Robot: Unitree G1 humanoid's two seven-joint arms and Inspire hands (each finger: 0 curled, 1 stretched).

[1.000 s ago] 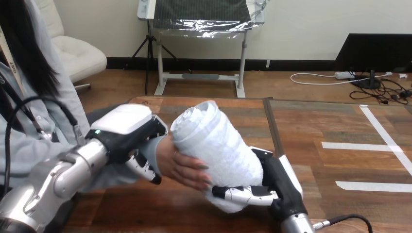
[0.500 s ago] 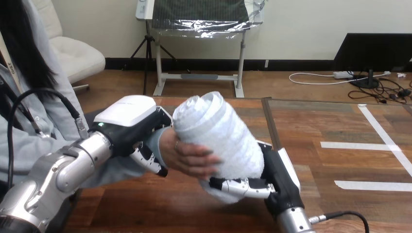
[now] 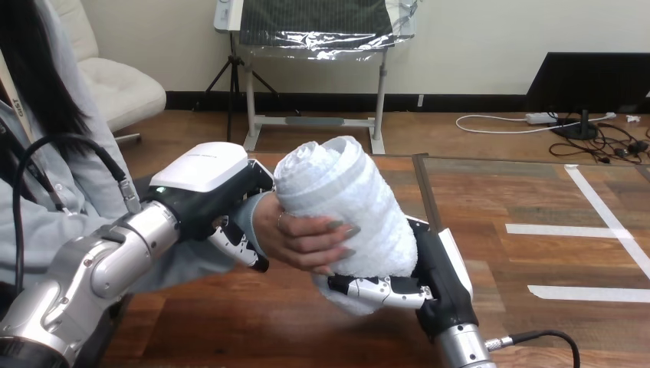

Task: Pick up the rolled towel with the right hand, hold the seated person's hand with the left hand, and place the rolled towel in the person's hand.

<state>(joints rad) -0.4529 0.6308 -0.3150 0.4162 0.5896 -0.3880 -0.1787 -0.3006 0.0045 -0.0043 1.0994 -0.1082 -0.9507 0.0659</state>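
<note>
Above the wooden table (image 3: 230, 330) the rolled towel (image 3: 345, 195) slants five to eleven o'clock; right hand (image 3: 433, 280) clamps its five-o'clock end; person's hand (image 3: 303, 238) wraps its nine-o'clock side, wrist (image 3: 260, 222) gripped by left hand (image 3: 203, 192).

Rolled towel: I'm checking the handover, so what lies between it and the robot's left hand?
In the head view, the person's hand lies between them: its fingers wrap the rolled towel, and the left hand curls round its wrist.
</note>
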